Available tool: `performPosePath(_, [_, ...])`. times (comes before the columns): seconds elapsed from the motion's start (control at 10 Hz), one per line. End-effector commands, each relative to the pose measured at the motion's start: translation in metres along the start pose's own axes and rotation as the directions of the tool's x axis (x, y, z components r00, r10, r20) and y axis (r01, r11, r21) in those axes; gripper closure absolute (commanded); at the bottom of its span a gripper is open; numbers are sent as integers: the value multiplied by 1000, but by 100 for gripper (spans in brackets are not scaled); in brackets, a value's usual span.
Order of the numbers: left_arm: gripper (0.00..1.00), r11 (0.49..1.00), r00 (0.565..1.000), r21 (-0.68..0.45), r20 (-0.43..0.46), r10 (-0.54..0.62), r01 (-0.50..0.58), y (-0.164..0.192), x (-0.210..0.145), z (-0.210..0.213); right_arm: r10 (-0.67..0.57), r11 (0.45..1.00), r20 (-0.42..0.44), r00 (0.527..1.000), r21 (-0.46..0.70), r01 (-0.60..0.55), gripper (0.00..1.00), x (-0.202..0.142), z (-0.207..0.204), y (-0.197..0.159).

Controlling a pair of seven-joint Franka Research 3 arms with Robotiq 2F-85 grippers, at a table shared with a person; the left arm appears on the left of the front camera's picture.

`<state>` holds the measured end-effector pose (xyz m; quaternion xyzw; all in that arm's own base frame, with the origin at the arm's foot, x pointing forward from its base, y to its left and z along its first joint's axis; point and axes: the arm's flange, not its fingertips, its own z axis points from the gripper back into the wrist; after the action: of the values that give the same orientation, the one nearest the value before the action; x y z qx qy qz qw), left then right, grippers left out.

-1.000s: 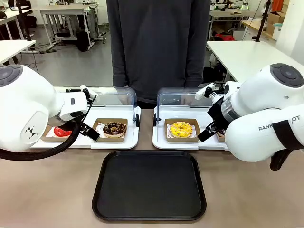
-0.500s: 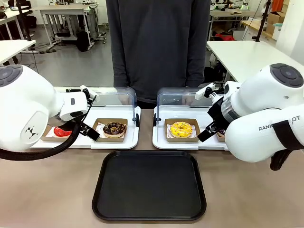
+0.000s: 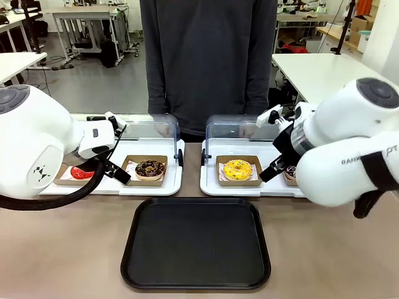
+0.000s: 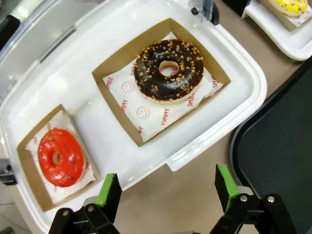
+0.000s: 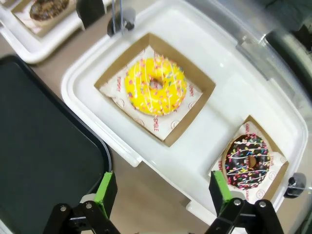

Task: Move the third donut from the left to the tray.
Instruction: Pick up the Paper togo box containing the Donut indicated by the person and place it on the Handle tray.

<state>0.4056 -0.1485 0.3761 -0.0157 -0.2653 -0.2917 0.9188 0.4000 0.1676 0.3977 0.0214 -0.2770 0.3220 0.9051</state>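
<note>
The third donut from the left has yellow icing and sits in a brown cardboard holder on the right white tray; it is also in the right wrist view. My right gripper hovers open above the table edge just in front of it, holding nothing, and stands right of the donut in the front view. The black tray lies flat in front of both white trays. My left gripper is open and unladen near the left white tray.
A chocolate donut and a red donut lie on the left white tray. A sprinkled chocolate donut sits beside the yellow one. Clear lids stand open behind the trays. A person stands at the far side.
My right arm has shifted slightly, its upper part rising a little. The donuts, the trays and the left arm have not moved.
</note>
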Motion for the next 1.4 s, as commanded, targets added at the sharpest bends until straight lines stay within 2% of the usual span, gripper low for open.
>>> performPosePath(0.0, [0,999,999,-52,-31,-13,12,35,18,44,-10,996,26,1000,84,8,0,21,58,-45])
performPosePath(0.2, [0,982,998,-177,-25,-64,59,76,21,89,-32,986,55,998,163,23,0,23,95,-88])
performPosePath(0.4, [0,938,989,-313,43,-140,147,123,9,127,-25,957,121,992,288,-11,0,0,123,-146])
performPosePath(0.5, [0,898,973,-376,113,-202,230,153,-1,145,-26,943,179,983,331,-36,0,-19,135,-176])
performPosePath(0.6, [0,858,960,-436,187,-210,273,186,-16,157,-23,925,228,973,373,-66,0,-38,146,-201])
performPosePath(0.8, [0,815,923,-477,343,-174,331,251,-53,167,-43,893,384,922,428,-137,0,-92,164,-255])
performPosePath(0.9, [0,798,906,-495,396,-146,345,269,-65,165,-85,870,424,901,473,-141,0,-110,165,-270])
performPosePath(1.1, [0,808,857,-434,490,-160,399,274,-84,165,-130,860,483,866,490,-144,0,-134,166,-287])
performPosePath(1.3, [0,803,853,-452,505,-130,389,271,-92,160,-146,860,540,829,483,-163,0,-148,172,-295])
